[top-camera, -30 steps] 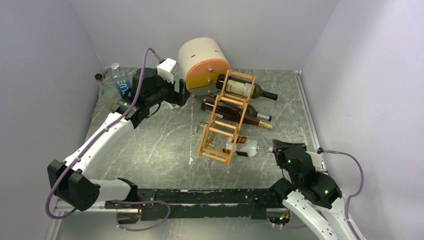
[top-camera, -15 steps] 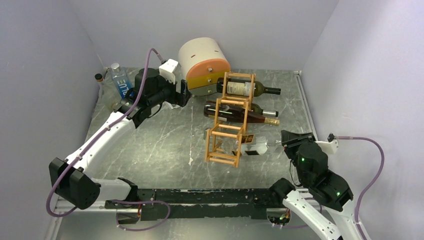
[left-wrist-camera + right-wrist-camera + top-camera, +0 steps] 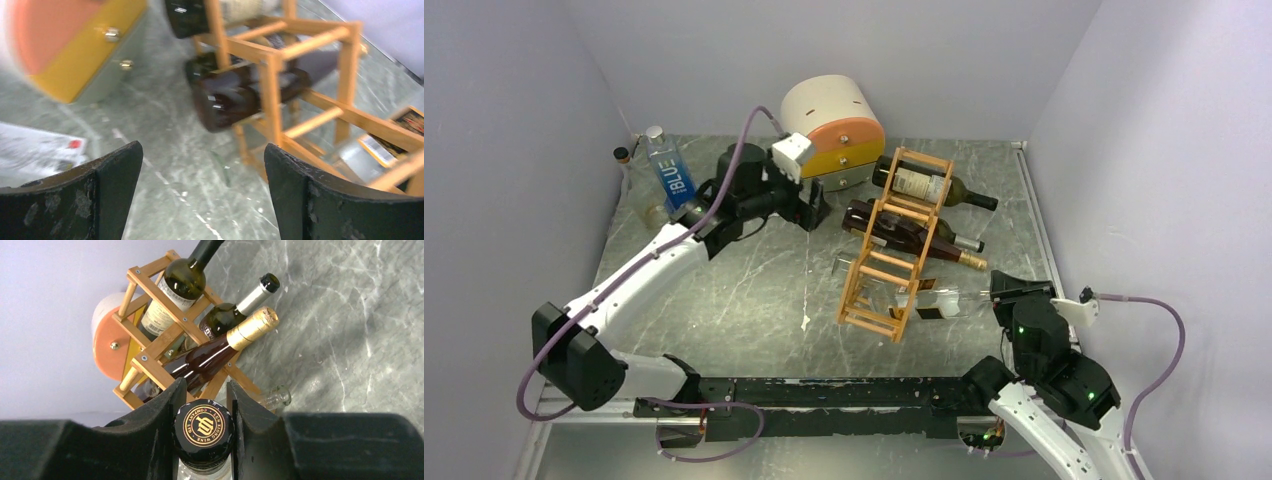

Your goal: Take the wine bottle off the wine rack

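R gripper pinched on the capped neck of clear wine bottle, which lies in nearest tier of wine rack, neck pointing right. L gripper spread wide, empty, just left of rack's far end, facing dark bottles.

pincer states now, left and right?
Left pincer: open, holding nothing.
Right pincer: shut on the clear wine bottle at its capped neck.
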`<act>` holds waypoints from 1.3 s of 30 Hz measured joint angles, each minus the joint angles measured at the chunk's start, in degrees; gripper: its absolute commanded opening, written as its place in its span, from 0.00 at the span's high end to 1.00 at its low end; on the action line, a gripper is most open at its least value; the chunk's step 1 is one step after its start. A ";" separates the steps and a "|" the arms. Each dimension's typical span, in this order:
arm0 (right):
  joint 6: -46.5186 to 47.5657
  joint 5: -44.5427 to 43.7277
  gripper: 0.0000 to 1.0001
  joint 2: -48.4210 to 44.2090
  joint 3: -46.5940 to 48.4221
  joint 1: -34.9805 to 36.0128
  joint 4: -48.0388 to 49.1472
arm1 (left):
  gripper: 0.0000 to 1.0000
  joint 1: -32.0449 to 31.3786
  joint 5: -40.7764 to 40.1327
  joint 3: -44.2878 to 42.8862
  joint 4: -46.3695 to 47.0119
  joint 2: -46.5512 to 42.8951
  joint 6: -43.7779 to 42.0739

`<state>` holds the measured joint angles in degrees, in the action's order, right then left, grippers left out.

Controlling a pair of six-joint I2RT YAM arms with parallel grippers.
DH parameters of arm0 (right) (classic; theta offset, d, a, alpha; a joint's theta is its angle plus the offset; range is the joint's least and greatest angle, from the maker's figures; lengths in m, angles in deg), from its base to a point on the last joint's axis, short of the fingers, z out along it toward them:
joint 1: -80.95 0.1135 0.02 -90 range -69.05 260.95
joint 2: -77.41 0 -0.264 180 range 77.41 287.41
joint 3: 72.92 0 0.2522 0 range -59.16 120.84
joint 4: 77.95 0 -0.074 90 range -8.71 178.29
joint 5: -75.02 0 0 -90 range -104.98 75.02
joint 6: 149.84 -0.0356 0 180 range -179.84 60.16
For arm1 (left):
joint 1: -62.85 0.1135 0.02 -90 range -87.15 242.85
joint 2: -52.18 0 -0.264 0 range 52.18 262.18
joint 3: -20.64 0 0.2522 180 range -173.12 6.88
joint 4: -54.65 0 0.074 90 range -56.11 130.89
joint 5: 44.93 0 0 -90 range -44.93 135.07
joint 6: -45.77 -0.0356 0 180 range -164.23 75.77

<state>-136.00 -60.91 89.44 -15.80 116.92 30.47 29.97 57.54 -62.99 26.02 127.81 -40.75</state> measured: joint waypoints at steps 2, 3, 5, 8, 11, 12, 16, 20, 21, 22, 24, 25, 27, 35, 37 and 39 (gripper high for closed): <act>-1.90 0.15 1.00 -0.13 -0.68 0.07 0.11 | 0.04 -2.73 2.73 -0.04 0.04 1.22 -0.09; -2.58 0.24 1.00 -0.13 -0.98 0.13 0.07 | 0.04 -4.07 4.17 -0.04 0.04 1.75 -0.09; -4.11 0.33 1.00 -0.13 -1.86 0.13 0.00 | 0.06 -6.29 6.75 -0.04 0.09 2.40 -0.07; -6.64 0.33 1.00 -0.17 -2.56 0.17 -0.81 | 0.06 -9.44 9.25 -0.04 0.33 2.69 -0.20; -10.01 0.28 1.00 -0.55 -3.41 0.15 -2.45 | 0.03 -13.16 9.07 -0.02 0.55 2.69 -0.68; -10.97 0.35 1.00 -0.74 -3.91 0.15 -2.71 | 0.03 -14.62 8.44 0.09 0.59 2.69 -0.70; -14.27 0.83 0.99 -1.03 -5.22 0.15 -3.72 | 0.07 -19.26 5.40 2.89 1.75 1.25 0.37; -17.07 0.92 0.98 -1.07 -5.20 0.15 -5.88 | 0.10 -20.26 1.90 10.49 4.37 -3.23 5.57; -17.70 0.98 0.98 -1.22 -5.20 0.15 -6.38 | 0.11 -20.28 1.27 12.57 5.05 -4.39 6.99; -18.16 1.11 0.98 -1.44 -5.20 0.15 -6.82 | 0.13 -20.26 0.63 14.69 5.99 -5.44 8.44; -19.10 1.51 0.98 -2.21 -5.22 0.15 -7.69 | 0.16 -20.52 -0.28 18.58 7.52 -6.97 11.56; -19.71 1.66 0.98 -2.67 -5.29 0.15 -8.15 | 0.18 -20.81 -0.66 19.56 8.17 -7.06 12.79; -21.49 1.88 1.00 -3.45 -5.79 0.15 -9.27 | 0.23 -21.62 -1.73 20.90 9.64 -6.75 15.43; -28.87 2.93 1.00 -6.14 -6.56 0.15 -14.91 | 0.48 -23.41 -9.35 20.79 12.15 -3.23 21.27; -29.35 2.75 1.00 -7.54 -6.45 0.15 -16.00 | 0.52 -23.98 -10.51 20.76 12.11 -3.41 21.66; -29.64 2.64 1.00 -9.60 -6.43 0.17 -16.90 | 0.56 -24.28 -11.50 20.65 11.93 -3.61 21.77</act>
<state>-165.63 -58.26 79.84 -22.23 117.09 13.57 5.68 46.05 -42.33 37.95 124.21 -18.98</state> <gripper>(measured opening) 0.359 0.498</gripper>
